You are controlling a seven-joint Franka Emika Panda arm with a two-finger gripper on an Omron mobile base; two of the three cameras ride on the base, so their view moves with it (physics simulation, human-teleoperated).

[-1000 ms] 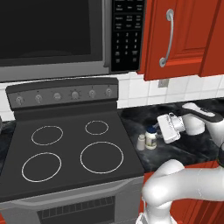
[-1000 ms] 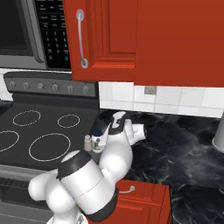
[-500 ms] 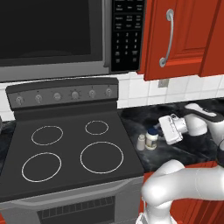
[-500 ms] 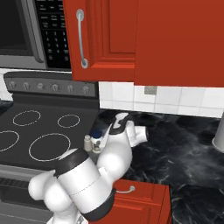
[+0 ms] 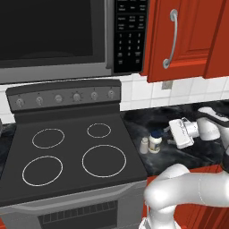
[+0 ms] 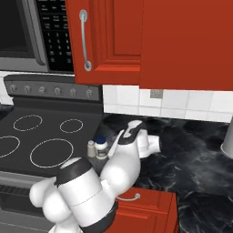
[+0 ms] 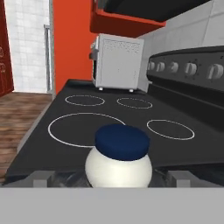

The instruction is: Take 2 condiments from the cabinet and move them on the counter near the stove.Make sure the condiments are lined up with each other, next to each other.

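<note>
Jar point(image 5: 155, 141) and shaker point(image 5: 144, 145) stand side by side beside stove point(image 5: 71, 152); gripper point(image 5: 172, 134), jaws wide, should retreat.

jar point(image 7: 118, 162) base cut off in hand view, shaker point(image 5: 144, 145) too small for detail, tool fingertips hidden

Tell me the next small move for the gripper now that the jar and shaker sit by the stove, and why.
Probably back the gripper straight away from the white jar. Its jaws stand open, already clear of the jar, which stands upright on the counter next to the small shaker, beside the stove. A straight retreat should avoid knocking either one.
</note>
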